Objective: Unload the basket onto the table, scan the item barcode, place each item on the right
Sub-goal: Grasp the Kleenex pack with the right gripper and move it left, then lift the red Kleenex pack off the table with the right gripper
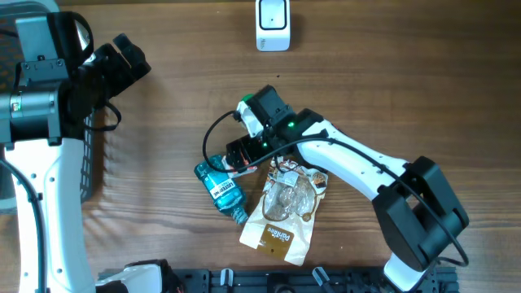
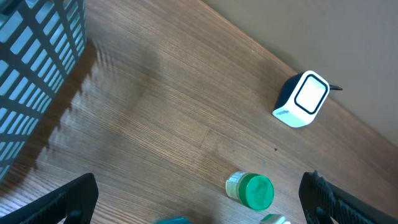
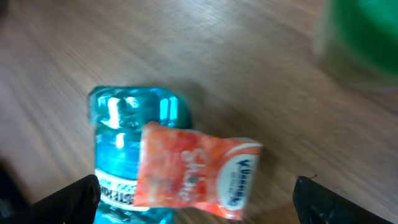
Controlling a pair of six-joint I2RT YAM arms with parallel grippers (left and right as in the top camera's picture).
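Observation:
The white barcode scanner (image 1: 273, 24) stands at the table's far edge; the left wrist view shows it too, scanner (image 2: 301, 99). A blue mouthwash bottle (image 1: 220, 190) lies at the centre, with an orange snack packet (image 3: 193, 171) resting on it. My right gripper (image 1: 242, 159) hovers open just above both, the packet between its fingers (image 3: 74, 200); right gripper (image 3: 199, 208) touches neither. A green-capped jar (image 2: 252, 190) lies nearby. My left gripper (image 1: 130, 57) is raised at the far left, open and empty; left gripper (image 2: 205, 211) looks down at the basket, scanner and jar on the wood.
A brown and clear snack bag (image 1: 281, 216) lies right of the bottle. A blue-grey slatted basket (image 1: 94, 155) stands at the left edge, also seen as the basket (image 2: 37, 74). A blurred green shape (image 3: 360, 37) fills the right wrist view's top corner.

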